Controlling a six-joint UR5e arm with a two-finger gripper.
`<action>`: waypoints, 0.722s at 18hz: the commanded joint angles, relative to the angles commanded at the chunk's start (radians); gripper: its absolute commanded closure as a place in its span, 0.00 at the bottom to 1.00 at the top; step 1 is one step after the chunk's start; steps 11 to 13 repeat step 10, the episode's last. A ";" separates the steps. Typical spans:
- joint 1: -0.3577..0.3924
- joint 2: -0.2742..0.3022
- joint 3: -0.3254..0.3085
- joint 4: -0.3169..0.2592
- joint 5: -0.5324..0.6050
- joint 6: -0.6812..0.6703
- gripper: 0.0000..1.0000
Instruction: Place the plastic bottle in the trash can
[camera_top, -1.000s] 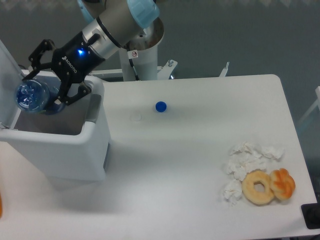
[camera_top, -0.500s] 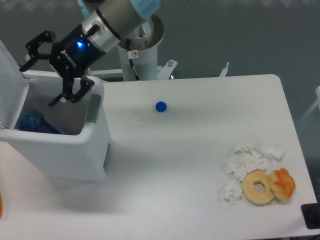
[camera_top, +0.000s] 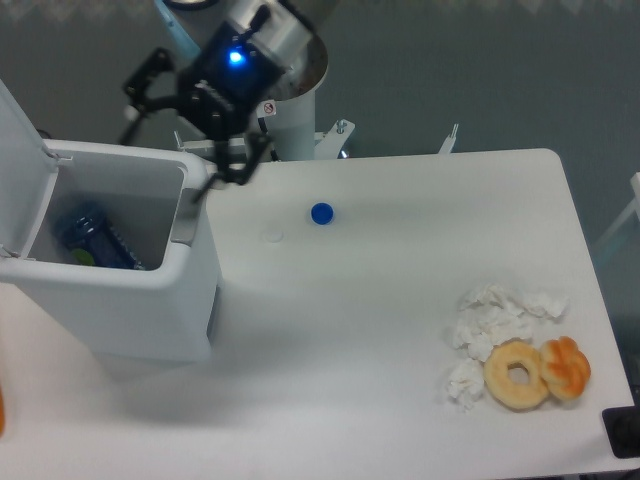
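Note:
The plastic bottle (camera_top: 95, 238) lies inside the trash can (camera_top: 120, 300), a big white bin at the table's left with its lid (camera_top: 18, 150) standing open. Only the bottle's blue body and a bit of green label show over the rim. My gripper (camera_top: 170, 130) hangs above the bin's back right corner, open, with nothing between its black fingers.
A small blue bottle cap (camera_top: 321, 212) lies on the table right of the bin, with a faint clear ring (camera_top: 272, 237) near it. At the front right are crumpled white tissues (camera_top: 495, 320), a doughnut (camera_top: 517, 374) and an orange pastry (camera_top: 566, 366).
The gripper let go of the bottle, which dropped into the bin. The open gripper then rose and moved right, off the bin's opening.

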 joint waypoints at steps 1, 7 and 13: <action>0.002 -0.003 0.003 0.000 0.052 0.032 0.00; 0.006 -0.069 0.057 -0.003 0.310 0.161 0.00; 0.006 -0.077 0.060 0.000 0.366 0.213 0.00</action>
